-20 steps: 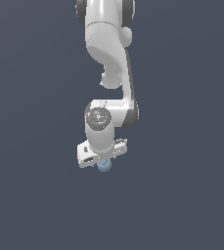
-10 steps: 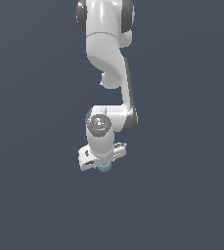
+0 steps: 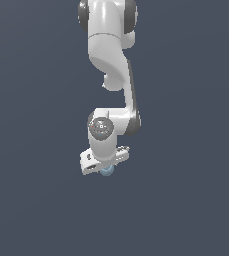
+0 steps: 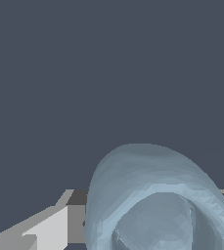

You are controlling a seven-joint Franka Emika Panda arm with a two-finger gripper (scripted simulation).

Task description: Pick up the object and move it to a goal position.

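Note:
The object (image 3: 106, 171) is a small pale blue-grey rounded lump. In the exterior view only its lower edge peeks out under the white gripper (image 3: 106, 168), which hides the rest. In the wrist view the object (image 4: 155, 200) fills the near part of the picture, its ringed hollow top facing the camera, with one grey-white finger (image 4: 45, 229) beside it and a sliver of the other at the far edge. The gripper is shut on the object.
The white arm (image 3: 111, 65) hangs down from the top of the exterior view. All around is a plain dark blue-grey ground with no other objects or edges in view.
The arm's elbow has folded lower and the wrist has shifted slightly toward the exterior view's bottom. The gripper still holds the object.

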